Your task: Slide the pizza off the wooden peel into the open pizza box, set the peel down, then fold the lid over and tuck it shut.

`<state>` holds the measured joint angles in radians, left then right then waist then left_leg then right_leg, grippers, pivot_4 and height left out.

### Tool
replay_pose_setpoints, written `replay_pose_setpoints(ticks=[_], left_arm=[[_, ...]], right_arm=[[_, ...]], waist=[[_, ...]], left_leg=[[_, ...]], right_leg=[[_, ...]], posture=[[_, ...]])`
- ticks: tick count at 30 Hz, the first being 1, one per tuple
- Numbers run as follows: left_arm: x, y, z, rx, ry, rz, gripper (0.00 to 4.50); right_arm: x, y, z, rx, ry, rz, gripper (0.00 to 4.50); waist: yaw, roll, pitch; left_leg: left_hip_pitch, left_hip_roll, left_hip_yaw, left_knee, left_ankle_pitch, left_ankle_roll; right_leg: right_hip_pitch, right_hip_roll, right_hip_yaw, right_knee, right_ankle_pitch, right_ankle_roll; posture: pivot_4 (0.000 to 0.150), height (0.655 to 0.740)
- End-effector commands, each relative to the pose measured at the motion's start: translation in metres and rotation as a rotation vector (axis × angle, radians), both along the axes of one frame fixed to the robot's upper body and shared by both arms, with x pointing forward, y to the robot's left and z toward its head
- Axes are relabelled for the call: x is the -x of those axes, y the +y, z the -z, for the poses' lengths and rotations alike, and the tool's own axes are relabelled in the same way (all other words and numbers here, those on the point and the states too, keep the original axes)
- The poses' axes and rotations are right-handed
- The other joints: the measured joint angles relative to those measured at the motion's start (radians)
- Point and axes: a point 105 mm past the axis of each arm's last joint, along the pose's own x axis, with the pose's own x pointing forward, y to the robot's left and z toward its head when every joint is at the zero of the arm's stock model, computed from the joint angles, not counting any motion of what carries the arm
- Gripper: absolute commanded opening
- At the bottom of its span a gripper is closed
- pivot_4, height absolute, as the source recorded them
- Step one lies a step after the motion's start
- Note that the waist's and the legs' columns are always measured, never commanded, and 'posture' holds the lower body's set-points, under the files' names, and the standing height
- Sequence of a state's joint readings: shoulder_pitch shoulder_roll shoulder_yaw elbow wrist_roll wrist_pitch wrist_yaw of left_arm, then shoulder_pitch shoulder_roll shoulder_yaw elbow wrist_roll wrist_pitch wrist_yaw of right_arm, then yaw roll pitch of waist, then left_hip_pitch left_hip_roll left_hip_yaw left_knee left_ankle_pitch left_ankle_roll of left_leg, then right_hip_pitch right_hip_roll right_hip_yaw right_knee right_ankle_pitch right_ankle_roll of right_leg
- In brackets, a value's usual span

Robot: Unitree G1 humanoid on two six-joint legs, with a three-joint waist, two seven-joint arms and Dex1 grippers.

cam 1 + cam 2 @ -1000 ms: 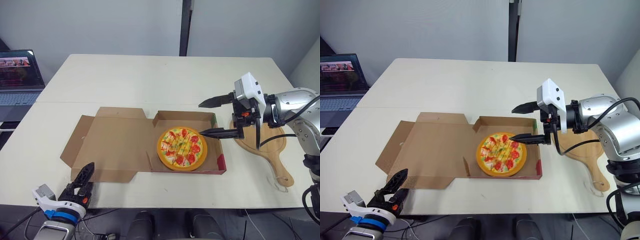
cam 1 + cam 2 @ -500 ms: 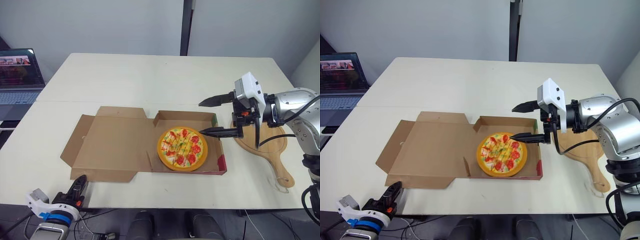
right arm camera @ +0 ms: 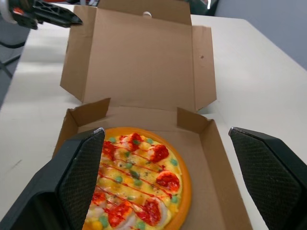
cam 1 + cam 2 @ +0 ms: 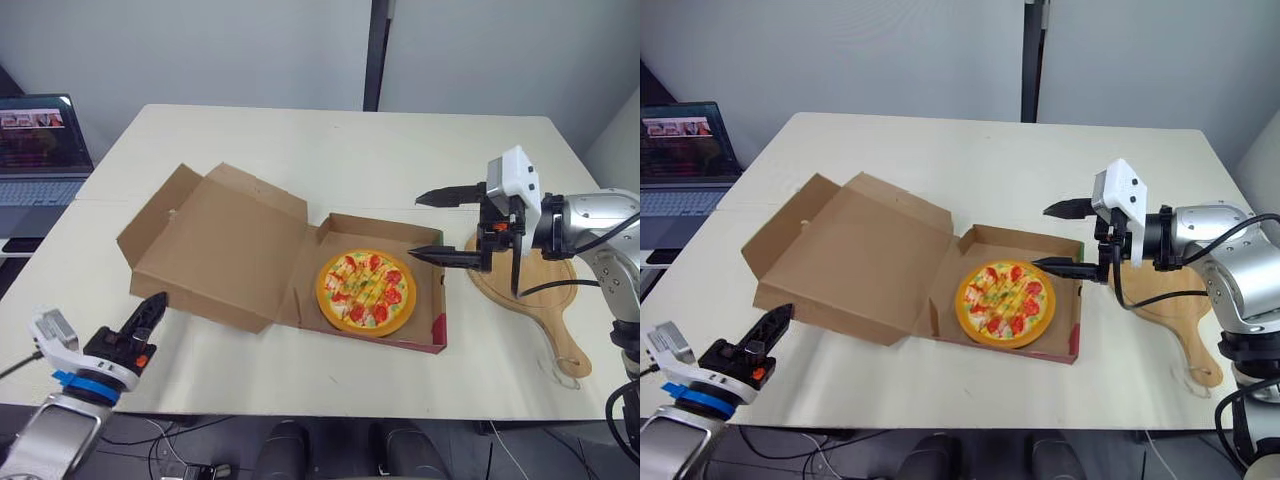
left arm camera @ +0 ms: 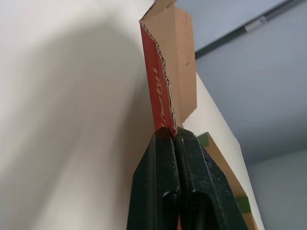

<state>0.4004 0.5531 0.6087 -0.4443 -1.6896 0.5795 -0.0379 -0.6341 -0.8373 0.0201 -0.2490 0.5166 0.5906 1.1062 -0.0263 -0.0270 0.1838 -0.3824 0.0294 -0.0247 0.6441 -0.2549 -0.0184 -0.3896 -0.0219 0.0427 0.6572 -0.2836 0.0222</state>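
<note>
Cardboard lid (image 4: 215,250) tilted up, pizza (image 4: 365,291) inside pizza box (image 4: 390,228)

At the lid's outer edge, the left gripper (image 4: 159,301) is pinched closed. Opposite the pizza box, the right gripper (image 4: 414,227) gapes wide, peel (image 4: 545,300) flat just beyond.

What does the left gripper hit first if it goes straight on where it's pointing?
The box lid. The left gripper, fingers shut, points at the raised lid's near edge in the left wrist view. Whether it touches the lid yet is unclear.
</note>
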Motion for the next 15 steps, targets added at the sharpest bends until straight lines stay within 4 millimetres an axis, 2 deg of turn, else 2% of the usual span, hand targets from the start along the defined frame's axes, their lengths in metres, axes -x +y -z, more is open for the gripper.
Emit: replay_pose_setpoints(ticks=[1,11,15], left_arm=[[-0.004,0.005,-0.005,-0.077,-0.027,0.010,0.03],[-0.021,0.010,-0.003,-0.134,-0.035,0.018,0.03],[-0.023,0.007,0.000,-0.160,-0.025,0.043,0.03]], right_arm=[[0.001,-0.002,-0.009,-0.012,-0.057,0.012,4.50],[0.002,-0.001,-0.011,-0.009,-0.059,0.006,4.50],[-0.005,-0.006,-0.009,0.016,-0.080,0.054,4.50]], waist=[[0.000,0.000,0.000],[-0.001,0.000,0.000],[-0.001,0.000,0.000]], left_leg=[[0.000,0.000,0.000,0.000,0.000,0.000],[0.000,0.001,-0.001,0.000,0.000,0.000],[0.000,0.001,-0.001,-0.001,0.000,0.000]], right_leg=[[0.000,0.000,0.000,0.000,0.000,0.000],[0.000,0.000,0.000,0.000,0.000,0.000],[0.000,-0.001,0.001,0.000,0.000,0.001]], posture=[[0.150,0.7400],[0.150,0.7400],[0.150,0.7400]])
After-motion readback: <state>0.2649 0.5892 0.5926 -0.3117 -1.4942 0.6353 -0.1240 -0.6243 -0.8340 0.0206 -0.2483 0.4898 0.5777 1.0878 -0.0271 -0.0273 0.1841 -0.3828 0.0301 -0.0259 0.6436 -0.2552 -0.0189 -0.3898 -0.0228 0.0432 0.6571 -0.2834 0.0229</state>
